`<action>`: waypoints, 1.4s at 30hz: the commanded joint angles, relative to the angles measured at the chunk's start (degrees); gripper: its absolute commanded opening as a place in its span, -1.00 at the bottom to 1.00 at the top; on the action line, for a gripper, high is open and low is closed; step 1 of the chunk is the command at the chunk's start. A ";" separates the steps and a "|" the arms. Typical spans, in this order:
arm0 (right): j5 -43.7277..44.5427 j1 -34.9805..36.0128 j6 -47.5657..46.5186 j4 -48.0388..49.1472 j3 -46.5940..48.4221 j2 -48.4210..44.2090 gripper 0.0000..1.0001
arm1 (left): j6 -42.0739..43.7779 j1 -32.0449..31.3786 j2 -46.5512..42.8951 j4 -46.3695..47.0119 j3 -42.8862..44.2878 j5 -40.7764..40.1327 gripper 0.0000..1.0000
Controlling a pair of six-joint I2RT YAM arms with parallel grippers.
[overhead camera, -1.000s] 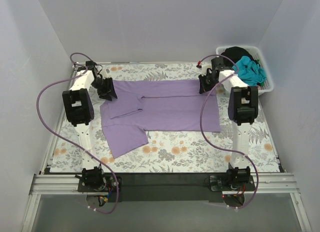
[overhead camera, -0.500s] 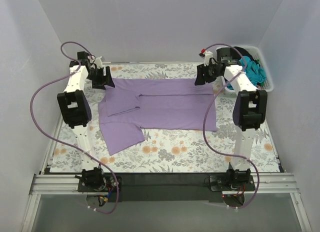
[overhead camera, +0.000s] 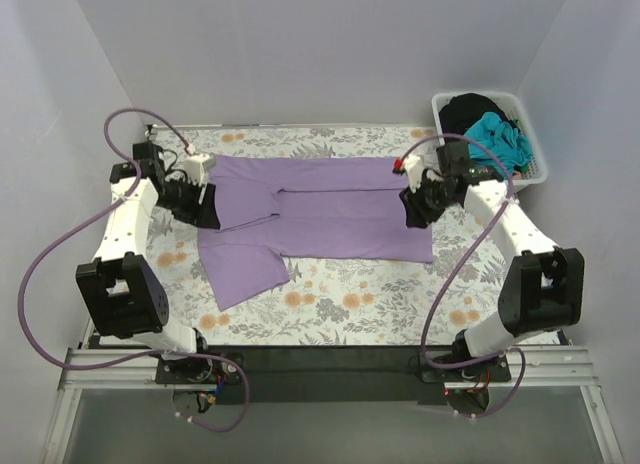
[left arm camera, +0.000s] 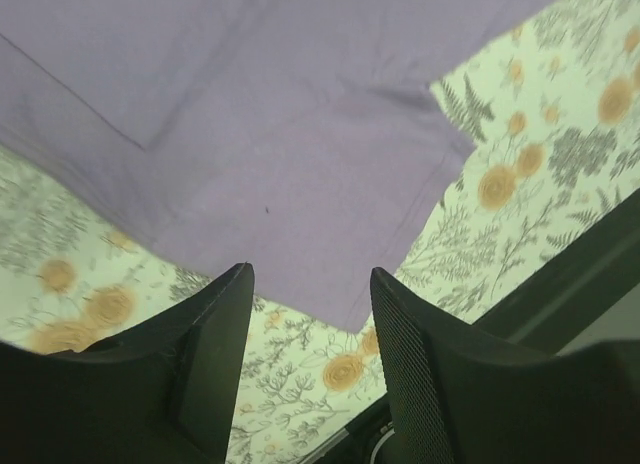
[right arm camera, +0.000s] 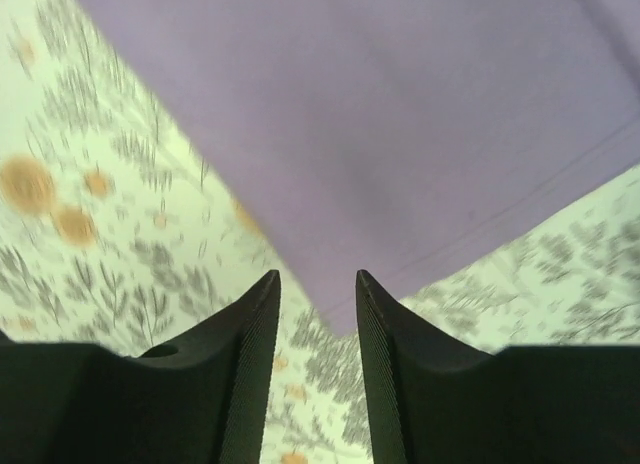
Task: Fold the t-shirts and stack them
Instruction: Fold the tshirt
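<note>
A lavender t-shirt (overhead camera: 340,209) lies flat on the floral table cover (overhead camera: 380,294), its body running left to right. One sleeve (overhead camera: 245,274) sticks out toward the near left. My left gripper (overhead camera: 207,214) hovers over the shirt's left edge, open, with nothing between its fingers. In the left wrist view the gripper (left arm camera: 312,274) looks down on the sleeve (left arm camera: 300,174). My right gripper (overhead camera: 414,212) is open above the shirt's right edge. In the right wrist view a shirt corner (right arm camera: 335,309) lies below the gap of the gripper (right arm camera: 317,276).
A white basket (overhead camera: 535,166) at the far right corner holds a teal t-shirt (overhead camera: 500,136) and a black t-shirt (overhead camera: 470,109). White walls close in the table on the left, the back and the right. A black rail (overhead camera: 330,364) runs along the near edge.
Both grippers left the shirt's far edge, rose, then swung nearer over its left and right sides. The right gripper, shut a second ago, now stands open.
</note>
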 commanded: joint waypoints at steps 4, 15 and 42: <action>12.49 3.08 -10.88 -1.26 -12.77 -10.10 -0.20 | 9.93 0.50 -5.47 -1.04 -11.64 -4.18 -0.04; 17.60 3.43 -15.72 6.47 -25.44 -11.52 -0.27 | 7.21 0.42 -3.11 -0.77 -12.09 -4.00 -0.03; 21.73 5.80 -15.10 17.82 -31.59 -3.35 -0.31 | 7.03 0.42 -2.57 2.56 -15.34 -5.67 0.09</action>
